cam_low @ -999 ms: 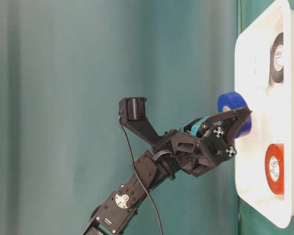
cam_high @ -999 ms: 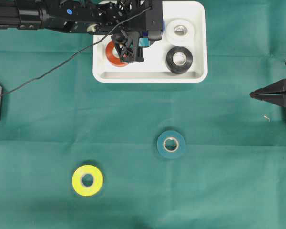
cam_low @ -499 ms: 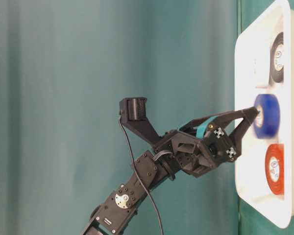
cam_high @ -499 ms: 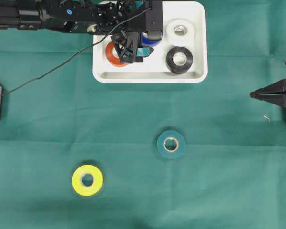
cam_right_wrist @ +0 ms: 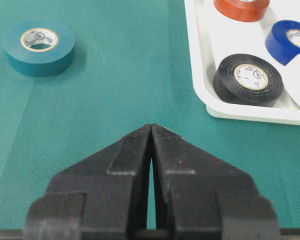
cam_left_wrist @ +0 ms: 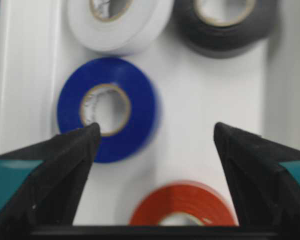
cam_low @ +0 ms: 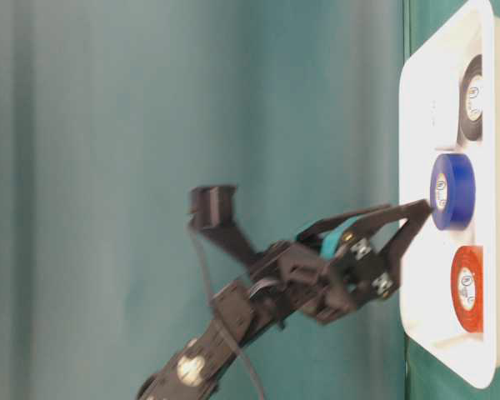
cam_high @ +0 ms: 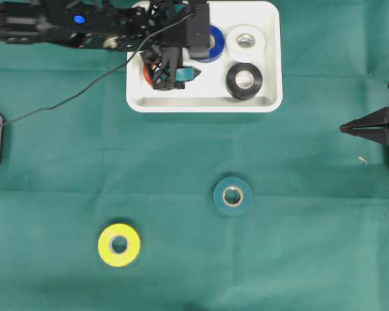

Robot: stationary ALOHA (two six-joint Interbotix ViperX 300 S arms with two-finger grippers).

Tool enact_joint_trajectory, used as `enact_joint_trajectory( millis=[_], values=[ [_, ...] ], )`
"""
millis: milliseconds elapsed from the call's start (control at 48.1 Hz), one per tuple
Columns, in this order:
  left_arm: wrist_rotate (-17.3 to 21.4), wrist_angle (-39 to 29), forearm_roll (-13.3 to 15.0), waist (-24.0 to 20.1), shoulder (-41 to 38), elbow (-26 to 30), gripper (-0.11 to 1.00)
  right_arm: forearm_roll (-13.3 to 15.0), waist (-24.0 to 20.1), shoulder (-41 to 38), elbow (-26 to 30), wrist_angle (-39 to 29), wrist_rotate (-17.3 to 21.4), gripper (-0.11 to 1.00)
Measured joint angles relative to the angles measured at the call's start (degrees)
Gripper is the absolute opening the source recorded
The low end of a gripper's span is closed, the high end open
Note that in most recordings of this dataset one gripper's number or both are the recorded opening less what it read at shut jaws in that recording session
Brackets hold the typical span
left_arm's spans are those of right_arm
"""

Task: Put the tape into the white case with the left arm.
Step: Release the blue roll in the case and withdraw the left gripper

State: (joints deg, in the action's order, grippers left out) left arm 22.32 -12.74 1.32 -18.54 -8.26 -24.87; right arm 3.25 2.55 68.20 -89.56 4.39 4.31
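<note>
The white case stands at the back of the table and holds several tape rolls. A blue tape roll lies flat in it, between the white roll and the red roll. My left gripper hovers over the case with its teal-banded fingers spread wide and nothing between them. In the left wrist view the blue roll lies on the case floor, just beyond the left fingertip. My right gripper rests shut at the right edge, holding nothing.
A black roll lies in the case's front right corner. On the green cloth lie a teal roll near the middle and a yellow roll at the front left. A black cable trails from the left arm.
My left gripper opened and let go of the blue roll, which dropped flat into the case. The gripper has since shifted a little to the left. The right arm has not moved.
</note>
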Motion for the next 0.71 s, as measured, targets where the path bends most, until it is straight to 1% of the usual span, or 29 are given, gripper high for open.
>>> enact_joint_trajectory(
  millis=[270, 354, 416, 603, 707],
  values=[
    [-0.18, 3.16, 0.0, 5.19, 7.47, -7.03, 1.0, 0.0, -0.09, 0.0, 0.0, 0.0, 0.0, -0.09],
    [-0.97, 3.78, 0.09, 6.42, 9.05, -9.23, 1.0, 0.0, 0.0, 0.0, 0.0, -0.09, 0.0, -0.09],
    [-1.93, 3.96, 0.09, 7.29, 10.02, -10.55, 1.0, 0.0, 0.0, 0.0, 0.0, -0.09, 0.0, -0.09],
    [-7.03, 4.04, 0.09, 10.63, 13.01, -14.33, 1.0, 0.0, 0.0, 0.0, 0.0, -0.09, 0.0, -0.09],
    [-8.96, 4.04, 0.09, 12.66, 14.68, -16.26, 1.0, 0.0, 0.0, 0.0, 0.0, 0.0, 0.0, -0.09]
  ],
)
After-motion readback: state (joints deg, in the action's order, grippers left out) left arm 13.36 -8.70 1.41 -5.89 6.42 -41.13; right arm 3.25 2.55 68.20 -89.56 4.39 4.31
